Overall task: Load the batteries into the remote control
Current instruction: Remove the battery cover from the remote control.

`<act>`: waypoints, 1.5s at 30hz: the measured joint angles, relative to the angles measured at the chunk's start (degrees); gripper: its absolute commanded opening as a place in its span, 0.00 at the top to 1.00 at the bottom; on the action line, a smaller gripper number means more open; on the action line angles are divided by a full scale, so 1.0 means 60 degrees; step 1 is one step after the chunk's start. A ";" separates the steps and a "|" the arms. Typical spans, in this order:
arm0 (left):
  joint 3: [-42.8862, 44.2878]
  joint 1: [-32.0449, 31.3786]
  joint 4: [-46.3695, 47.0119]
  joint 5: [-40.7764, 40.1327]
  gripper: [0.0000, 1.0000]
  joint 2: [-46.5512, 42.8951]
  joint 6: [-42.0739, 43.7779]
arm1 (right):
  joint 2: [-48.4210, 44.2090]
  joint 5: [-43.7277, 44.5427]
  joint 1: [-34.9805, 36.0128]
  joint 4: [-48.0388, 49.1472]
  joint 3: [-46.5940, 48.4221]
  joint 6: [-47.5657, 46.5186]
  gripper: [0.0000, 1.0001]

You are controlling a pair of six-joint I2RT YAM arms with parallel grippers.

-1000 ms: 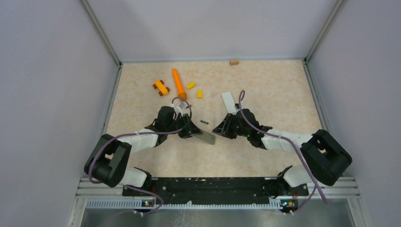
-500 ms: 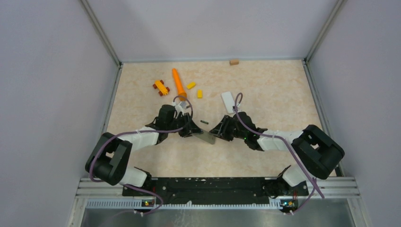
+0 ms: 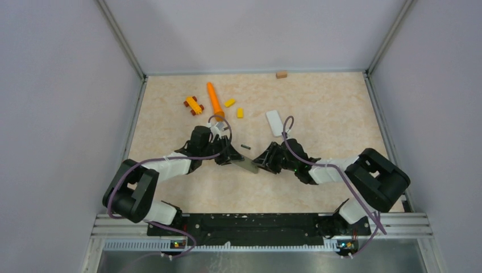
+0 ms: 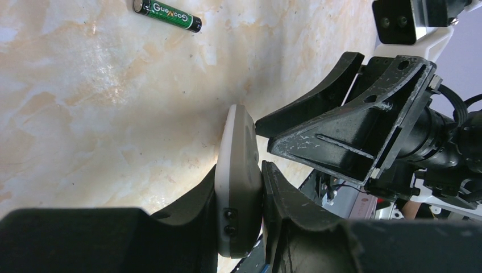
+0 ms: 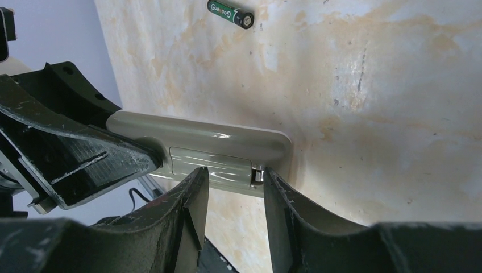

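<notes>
Beige marbled table (image 3: 318,102) with one battery (image 3: 245,147), orange carrot (image 3: 215,100), yellow blocks (image 3: 229,103), white flat piece (image 3: 274,122).

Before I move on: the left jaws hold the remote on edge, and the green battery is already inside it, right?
No. The jaws of the left gripper hold the remote on edge, but the green battery lies loose on the table, apart from it. The left wrist view shows this.
</notes>
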 measured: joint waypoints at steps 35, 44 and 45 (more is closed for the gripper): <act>-0.0117 0.0153 0.0423 0.0299 1.00 0.0259 -0.0390 | -0.0539 0.0047 0.0015 0.0732 -0.0597 0.0379 0.71; -0.0117 0.0153 0.0423 0.0299 1.00 0.0259 -0.0393 | -0.0026 0.0018 0.0018 0.0725 -0.0506 0.0350 0.71; -0.0117 0.0153 0.0423 0.0299 1.00 0.0259 -0.0393 | 0.0029 0.0011 0.0018 0.0732 -0.0488 0.0339 0.71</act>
